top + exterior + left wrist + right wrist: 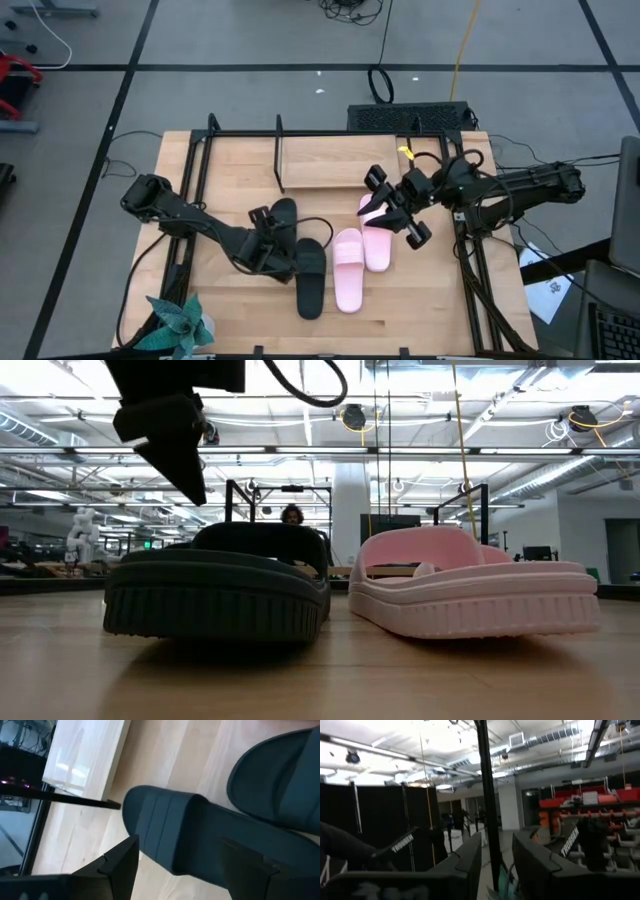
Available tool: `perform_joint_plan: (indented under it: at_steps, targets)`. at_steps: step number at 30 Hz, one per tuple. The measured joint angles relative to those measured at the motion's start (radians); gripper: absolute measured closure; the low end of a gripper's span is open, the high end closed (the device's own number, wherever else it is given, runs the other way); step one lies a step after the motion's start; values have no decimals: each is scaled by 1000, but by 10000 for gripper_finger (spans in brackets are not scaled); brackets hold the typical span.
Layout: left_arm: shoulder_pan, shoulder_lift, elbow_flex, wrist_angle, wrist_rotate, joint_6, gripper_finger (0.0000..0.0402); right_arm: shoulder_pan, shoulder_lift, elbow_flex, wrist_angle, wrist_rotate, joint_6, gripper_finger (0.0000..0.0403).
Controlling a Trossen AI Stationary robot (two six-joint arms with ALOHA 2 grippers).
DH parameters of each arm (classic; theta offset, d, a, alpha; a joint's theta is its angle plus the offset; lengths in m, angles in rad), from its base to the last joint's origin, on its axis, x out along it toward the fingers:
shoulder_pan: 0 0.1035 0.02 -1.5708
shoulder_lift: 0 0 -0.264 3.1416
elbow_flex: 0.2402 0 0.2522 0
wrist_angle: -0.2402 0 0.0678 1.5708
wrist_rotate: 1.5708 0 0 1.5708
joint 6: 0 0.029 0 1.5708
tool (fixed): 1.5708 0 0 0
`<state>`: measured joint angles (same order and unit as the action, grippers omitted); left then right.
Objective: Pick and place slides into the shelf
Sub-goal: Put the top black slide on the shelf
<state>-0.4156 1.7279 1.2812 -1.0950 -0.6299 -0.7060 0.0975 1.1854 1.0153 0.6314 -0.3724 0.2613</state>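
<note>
High view shows the four slides lying on the tabletop (pixel 200 160), none on the shelf (pixel 325 160), whose light board sits near the far edge between thin black uprights. One black slide (pixel 284 222) lies partly under the left gripper (pixel 268 243), toward the left of the middle; in the left wrist view it lies below that gripper's two dark fingers (pixel 120 862), which stand wide apart well above it without touching it. The second black slide (pixel 310 277) lies just beside the first, nearer the front edge. A pink slide (pixel 347 270) lies touching or nearly touching that black one, and the other pink slide (pixel 377 243) lies close on its right, its far end under the right gripper (pixel 392 208). That gripper hangs above the pink slide, near the shelf's right end; in the right wrist view its fingers (pixel 470 855) point out at the room with a narrow gap and nothing between them. A small potted plant (pixel 178 325) stands at the front left corner.
</note>
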Motion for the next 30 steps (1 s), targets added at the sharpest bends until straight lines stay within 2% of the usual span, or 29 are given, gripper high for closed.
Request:
perform_joint_plan:
  at_steps: [3,7,14,22,30]
  targets:
    - [3,0,-1,8,6,-2,151,0,0,0,-37,1,-30,305]
    - [3,0,-2,91,50,73,151,0,0,0,-58,1,-46,305]
    - [14,7,-2,106,46,99,151,0,0,0,-61,2,-46,305]
    - [27,116,-2,102,61,144,151,0,0,0,-87,1,-46,305]
    - [54,170,-2,102,39,117,151,0,0,0,-108,2,-46,305]
